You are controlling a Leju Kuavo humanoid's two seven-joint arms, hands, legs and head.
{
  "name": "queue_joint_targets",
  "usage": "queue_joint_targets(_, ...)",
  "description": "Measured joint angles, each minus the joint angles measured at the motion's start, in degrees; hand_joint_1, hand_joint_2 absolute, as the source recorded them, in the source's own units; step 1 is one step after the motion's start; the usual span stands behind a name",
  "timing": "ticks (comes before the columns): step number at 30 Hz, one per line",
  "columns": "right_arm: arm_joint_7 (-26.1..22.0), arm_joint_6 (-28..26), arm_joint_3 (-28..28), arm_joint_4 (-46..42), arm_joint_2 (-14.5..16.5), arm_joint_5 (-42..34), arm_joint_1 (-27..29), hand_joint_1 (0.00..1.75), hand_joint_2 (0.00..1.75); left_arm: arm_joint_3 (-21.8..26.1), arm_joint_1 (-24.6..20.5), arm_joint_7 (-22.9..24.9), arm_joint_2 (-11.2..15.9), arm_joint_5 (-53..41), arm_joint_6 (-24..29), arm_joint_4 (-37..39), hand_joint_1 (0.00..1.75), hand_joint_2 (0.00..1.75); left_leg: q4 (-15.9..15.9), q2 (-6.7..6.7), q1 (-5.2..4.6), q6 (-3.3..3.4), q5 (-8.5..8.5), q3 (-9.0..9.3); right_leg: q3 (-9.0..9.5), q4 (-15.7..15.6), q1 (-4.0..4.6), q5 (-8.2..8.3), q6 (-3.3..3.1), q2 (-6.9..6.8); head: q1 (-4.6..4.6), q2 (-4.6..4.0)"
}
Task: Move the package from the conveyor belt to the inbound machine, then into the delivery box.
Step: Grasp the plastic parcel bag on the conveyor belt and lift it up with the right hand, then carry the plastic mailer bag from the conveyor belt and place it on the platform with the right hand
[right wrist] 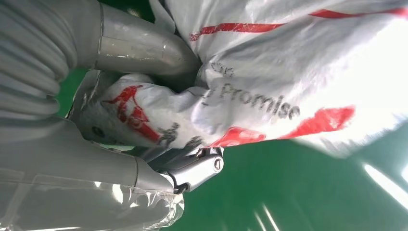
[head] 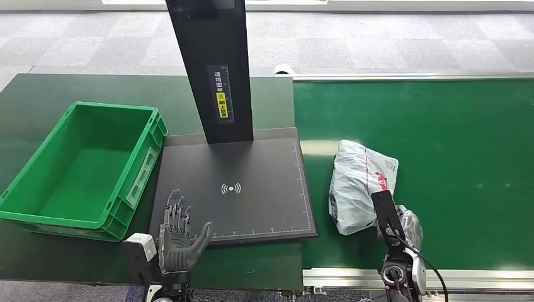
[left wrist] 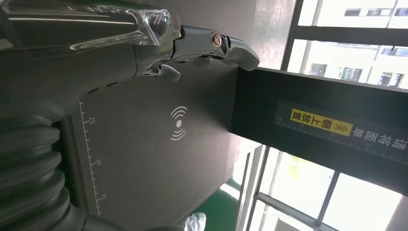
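Note:
A white plastic package [head: 359,182] with red print is held up over the green conveyor belt [head: 453,138], just right of the inbound machine. My right hand [head: 404,228] is at the package's near end. In the right wrist view its thumb [right wrist: 144,48] and fingers [right wrist: 197,168] grip a crumpled fold of the package [right wrist: 288,62]. My left hand [head: 179,236] hovers open, fingers spread, over the near edge of the machine's black scan plate [head: 252,189]. The green delivery box [head: 38,214] stands empty left of the plate.
The machine's black column [head: 211,69] rises from the back of the plate and carries a yellow label [left wrist: 320,122]. A metal rail [head: 441,275] edges the belt's near side. The dark green table [head: 38,94] surrounds the box.

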Motion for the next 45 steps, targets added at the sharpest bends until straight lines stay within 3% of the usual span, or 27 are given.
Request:
queue_joint_targets(6, -0.4, -3.3, 7.7, -25.8, 1.8, 4.6, 8.9, 1.75, 1.75, 0.7, 1.3, -2.7, 0.1, 0.0, 2.8, -0.2, 0.0, 1.75, 0.0, 0.05, 0.03, -0.02, -0.01, -0.23, -0.3, 0.0, 0.03, -0.07, -0.09, 0.01, -0.02, 0.0)
queue_joint_targets(16, -4.7, -5.1, 15.8, -40.2, 2.7, -0.5, 13.6, 1.75, 1.75, 1.0, 1.8, -3.6, 0.0, -0.2, 5.0, -1.0, 0.0, 1.75, 0.0, 0.07, 0.02, -0.02, 0.0, -0.25, -0.3, 0.0, 0.02, -0.07, -0.1, 0.01, 0.0, 0.0)
queue_joint_targets(21, -3.2, -1.6, 18.9, -40.6, 2.8, -1.9, 13.0, 1.75, 1.75, 1.0, 1.0, -3.1, -0.5, -0.2, 4.9, -0.9, 0.0, 1.75, 0.0, 0.08, 0.03, -0.02, 0.01, -0.26, -0.3, 0.0, 0.03, -0.07, -0.11, 0.02, 0.01, 0.0)
queue_joint_targets(25, -1.9, 3.0, 24.4, -35.4, 3.1, -1.8, 10.4, 1.75, 1.75, 1.0, -0.7, -2.7, -1.0, -0.1, 4.6, -0.4, 0.0, 1.75, 0.0, 0.08, 0.03, -0.06, 0.04, -0.24, -0.3, 0.0, 0.04, -0.06, -0.11, 0.02, 0.0, 0.0)
queue_joint_targets(29, -1.7, 3.1, 29.2, -30.6, 3.8, -1.7, 8.6, 1.75, 1.75, 1.0, -1.5, -2.5, -1.3, -0.1, 4.4, 0.2, 0.0, 1.75, 0.0, 0.06, 0.04, -0.08, 0.06, -0.26, -0.31, 0.1, 0.04, -0.07, -0.12, 0.01, 0.0, 0.0)
queue_joint_targets(45, -0.9, 5.7, 37.1, -21.7, 5.6, -5.1, 3.3, 1.75, 1.75, 1.1, -4.3, -2.3, -2.3, 1.5, 5.3, 3.6, 0.0, 1.75, 0.0, 0.07, 0.04, -0.11, 0.08, -0.25, -0.34, 0.1, 0.04, -0.06, -0.12, 0.02, 0.01, 0.0)
